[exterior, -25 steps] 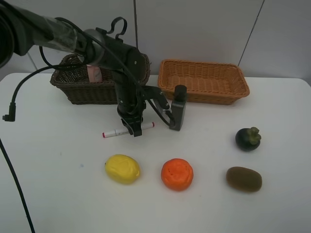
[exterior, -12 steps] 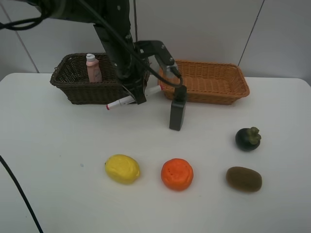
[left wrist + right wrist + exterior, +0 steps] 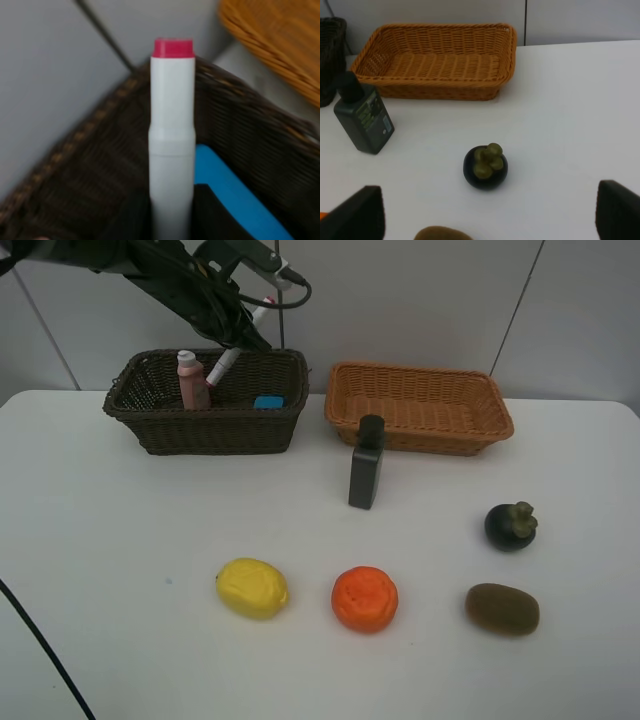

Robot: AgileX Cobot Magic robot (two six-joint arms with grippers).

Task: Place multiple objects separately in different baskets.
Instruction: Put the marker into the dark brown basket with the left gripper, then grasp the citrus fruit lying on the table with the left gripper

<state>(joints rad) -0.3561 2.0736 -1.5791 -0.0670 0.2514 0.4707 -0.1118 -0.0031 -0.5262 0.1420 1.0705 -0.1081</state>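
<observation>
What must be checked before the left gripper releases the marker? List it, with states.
1. Marker clamped in the left gripper: ok.
2. Marker over the dark basket, lower tip inside the rim: ok.
3. Pink bottle upright, though close beside the marker's tip: ok.
4. Free landing spot: cannot tell. A blue item lies nearby and the basket floor under the marker is hidden.
5. Right gripper open and well away, above the table near the mangosteen: ok.
</observation>
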